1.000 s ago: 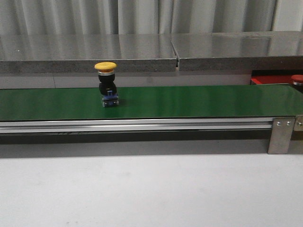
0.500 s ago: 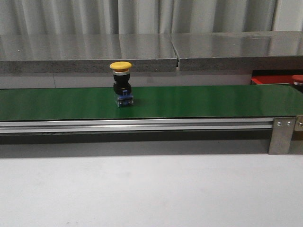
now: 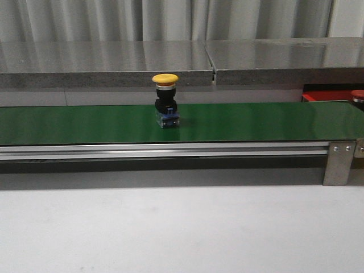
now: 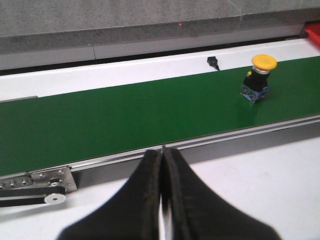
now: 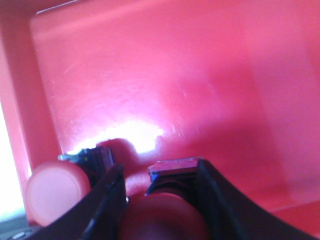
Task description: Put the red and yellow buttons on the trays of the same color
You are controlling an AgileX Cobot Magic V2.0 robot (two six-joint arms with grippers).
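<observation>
**Yellow button upright on the belt, off to the right of the left tool**

The yellow button (image 3: 165, 100) stands upright on the green belt (image 3: 256, 122), a little left of the belt's middle in the front view, yellow cap on top, dark body and blue base below. Its long axis is vertical, so a grasp would, I judge, close on the body from the sides, under the cap.

In the left wrist view the left tool (image 4: 162, 165) hangs at the near edge of the belt with its 2 fingers pressed together and nothing between them. The yellow button (image 4: 259, 77) lies ahead of it and well to the right, on the far half of the belt.

The right tool (image 5: 159, 197) is down inside the red tray (image 5: 200, 75), gripping a red button (image 5: 167, 220) by its sides; a 2nd red button (image 5: 57, 190) stands upright just beside it. That tray sits at the far right, beyond the belt's end (image 3: 327, 95).

With the right arm occupied, the left arm looks the likelier one to take the yellow button. No yellow tray is visible.
</observation>
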